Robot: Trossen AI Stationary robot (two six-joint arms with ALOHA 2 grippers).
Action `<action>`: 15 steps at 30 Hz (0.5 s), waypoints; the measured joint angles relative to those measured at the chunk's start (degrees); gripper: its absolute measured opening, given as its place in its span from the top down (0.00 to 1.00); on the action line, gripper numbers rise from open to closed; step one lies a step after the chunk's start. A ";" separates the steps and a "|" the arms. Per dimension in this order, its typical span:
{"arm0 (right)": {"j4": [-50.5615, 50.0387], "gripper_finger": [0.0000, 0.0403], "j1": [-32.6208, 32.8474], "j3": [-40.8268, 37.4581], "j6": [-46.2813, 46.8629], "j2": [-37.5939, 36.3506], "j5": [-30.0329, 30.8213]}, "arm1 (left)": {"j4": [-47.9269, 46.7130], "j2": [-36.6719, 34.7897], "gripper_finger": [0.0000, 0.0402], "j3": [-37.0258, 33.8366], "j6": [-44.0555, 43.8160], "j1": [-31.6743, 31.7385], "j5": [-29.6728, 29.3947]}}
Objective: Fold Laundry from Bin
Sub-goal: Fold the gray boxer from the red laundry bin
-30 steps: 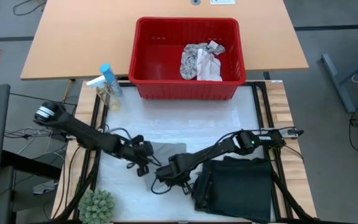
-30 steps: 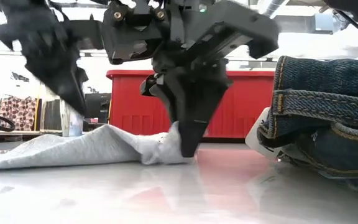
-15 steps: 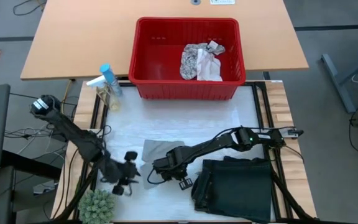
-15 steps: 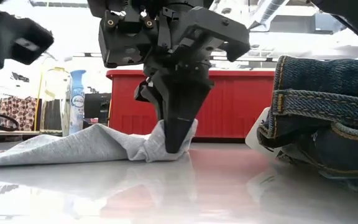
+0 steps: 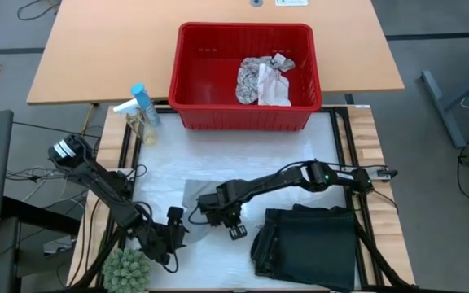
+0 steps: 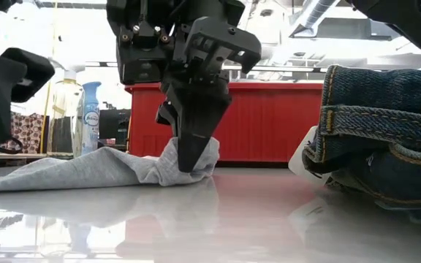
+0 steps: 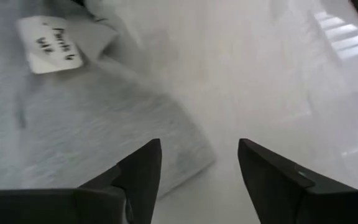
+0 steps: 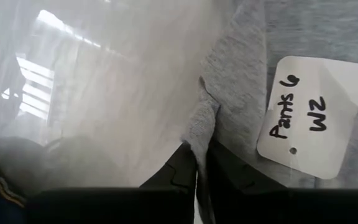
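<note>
A light grey cloth with a white paper tag lies spread on the white table top and shows in the low view. My right gripper is shut on its near right end. My left gripper is open and empty above the cloth's near edge, close to the plant. The red bin stands at the far side with a leaf-patterned cloth and a whitish piece inside. The dark garment lies folded at the near right. My right gripper pinches a bunched fold of the grey cloth between its two shut fingers, at the cloth's near right end beside the tag. The fingers point down from above. That end stands raised in a small peak; the other parts lie flat on the table.
A spray bottle and a clear bottle stand at the far left of the mat. A small green plant sits at the near left corner, right by my left arm. The folded garment fills the low view's right side.
My left gripper has drawn back from the grey cloth toward the table's near left corner, beside the plant. My right gripper has gone toward the left and far side, still shut, dragging the cloth's raised end over the rest of the cloth, which stays flat.
</note>
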 joint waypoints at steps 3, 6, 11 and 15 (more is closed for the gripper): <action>0.19 0.86 -0.41 0.00 -0.02 0.00 -0.02 | 1.33 1.64 0.48 0.00 -0.24 0.00 0.99; 0.94 0.86 -0.57 0.00 -0.04 -0.01 -0.04 | 1.02 3.38 0.48 0.02 -0.24 0.00 -0.47; 1.29 0.86 -0.57 0.00 -0.04 -0.07 -0.04 | 0.71 7.22 0.48 0.11 -0.94 0.10 -0.66; 1.39 0.86 -0.55 0.00 0.46 -0.09 -0.04 | -1.38 8.02 0.49 0.24 -5.30 0.27 -1.94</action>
